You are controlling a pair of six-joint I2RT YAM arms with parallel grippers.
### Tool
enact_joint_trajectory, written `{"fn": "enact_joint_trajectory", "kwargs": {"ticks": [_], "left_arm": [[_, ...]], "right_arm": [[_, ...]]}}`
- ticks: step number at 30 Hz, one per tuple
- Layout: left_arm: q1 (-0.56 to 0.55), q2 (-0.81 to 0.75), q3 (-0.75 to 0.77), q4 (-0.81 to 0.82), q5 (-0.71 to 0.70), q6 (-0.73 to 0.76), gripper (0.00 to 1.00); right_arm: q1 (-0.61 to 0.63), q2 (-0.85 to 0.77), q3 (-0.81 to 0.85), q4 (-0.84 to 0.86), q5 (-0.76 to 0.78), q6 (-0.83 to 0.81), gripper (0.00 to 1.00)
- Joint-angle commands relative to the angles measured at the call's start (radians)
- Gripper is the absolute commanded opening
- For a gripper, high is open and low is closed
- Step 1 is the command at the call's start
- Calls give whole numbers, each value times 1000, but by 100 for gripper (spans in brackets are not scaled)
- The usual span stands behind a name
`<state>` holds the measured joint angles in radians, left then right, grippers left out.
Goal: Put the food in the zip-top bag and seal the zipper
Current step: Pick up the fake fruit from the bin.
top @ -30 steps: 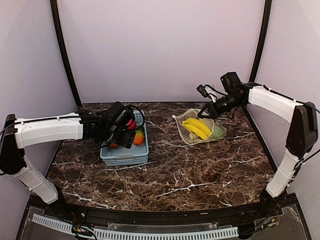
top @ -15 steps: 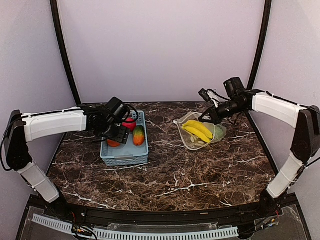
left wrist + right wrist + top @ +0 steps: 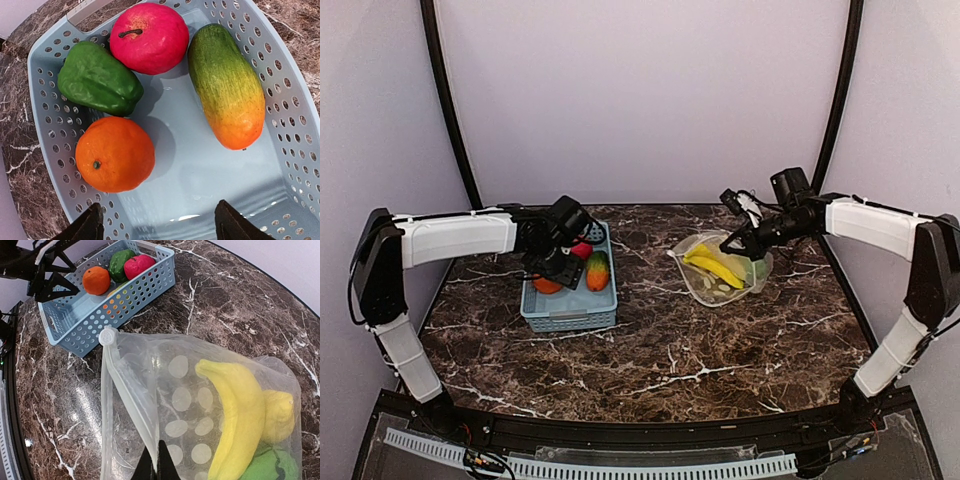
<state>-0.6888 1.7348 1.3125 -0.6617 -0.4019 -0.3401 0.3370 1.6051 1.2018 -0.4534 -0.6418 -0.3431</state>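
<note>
The left gripper (image 3: 160,227) hangs over the near end of the basket (image 3: 295,125), jaws wide open and holding nothing; both fingertips sit just inside the basket's walls. Four pieces of food lie on the basket floor. The orange (image 3: 115,154) is closest to the gripper, on its left side. The pepper (image 3: 97,77) lies behind the orange and touches it. The apple (image 3: 149,37) sits at the far end, against the pepper. A long green-to-orange piece (image 3: 227,85) lies along the right wall (it looks like a mango, though I cannot be sure). The basket stands on the left half of the table (image 3: 720,350).

Well to the right lies the bag (image 3: 150,360), on the marble with its mouth edge held up and turned towards the basket. Inside it are the banana (image 3: 240,405), the pear (image 3: 278,412) touching the banana's far side, and a green piece (image 3: 265,465) under both. The zipper (image 3: 127,390) runs along the mouth edge and is not pressed together; the mouth gapes. The right gripper (image 3: 155,462) has its jaws pinched tight on that edge, at the strip.
</note>
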Motion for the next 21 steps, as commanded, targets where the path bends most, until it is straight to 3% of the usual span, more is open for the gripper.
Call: {"fn": "enact_joint_trajectory", "kwargs": {"ticks": [1,8,21], "left_arm": [[6,56,89,-101,-56,27,77],[19,141,164,-187,-174,68,82],[78,217,161,-143,-130,111,82]], "right_arm": [[-6,-41,-6,48,-33,-2,0],[-6,-57,-8,47,-29,-1,0],[-6,-56,-11,47,-36,8,0]]}}
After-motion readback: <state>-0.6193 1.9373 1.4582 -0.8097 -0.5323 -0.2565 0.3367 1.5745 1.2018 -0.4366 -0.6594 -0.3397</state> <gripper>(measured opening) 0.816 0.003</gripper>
